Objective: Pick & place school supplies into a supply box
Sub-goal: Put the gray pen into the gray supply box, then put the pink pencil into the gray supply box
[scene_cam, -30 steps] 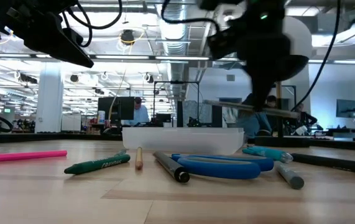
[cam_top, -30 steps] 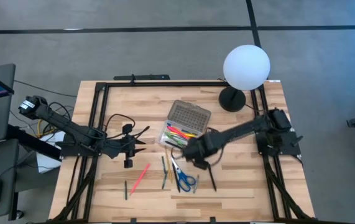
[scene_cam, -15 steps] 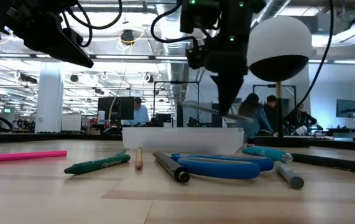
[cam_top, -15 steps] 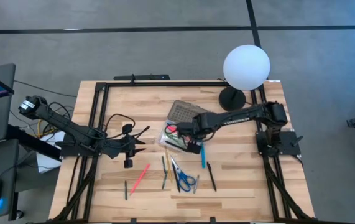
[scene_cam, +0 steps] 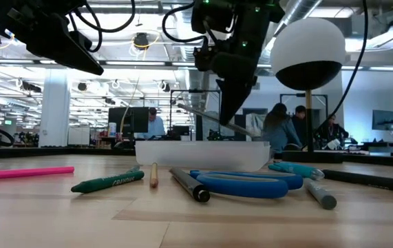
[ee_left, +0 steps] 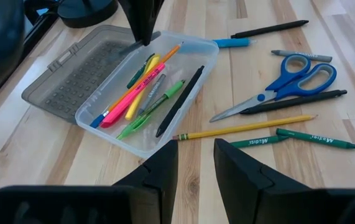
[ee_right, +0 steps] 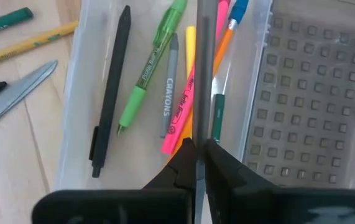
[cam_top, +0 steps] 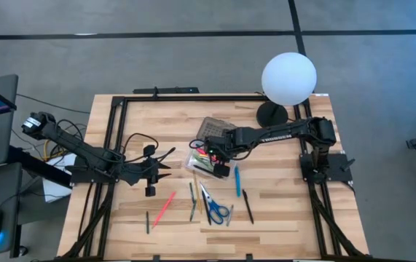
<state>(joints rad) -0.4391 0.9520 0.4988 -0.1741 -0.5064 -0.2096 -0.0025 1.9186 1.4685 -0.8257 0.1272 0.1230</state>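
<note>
Wooden tabletop (cam_top: 280,211) still strewn, nearest first, with scissors (cam_top: 215,207) and loose pens. Beyond, right gripper (ee_right: 197,149) clamped on a thin grey pen (ee_right: 203,74), apparently over the supply box (cam_top: 209,153). Best lowered level, lengthwise, before release. Left gripper (ee_left: 196,155) parked aside, fingers parted, empty.
</note>
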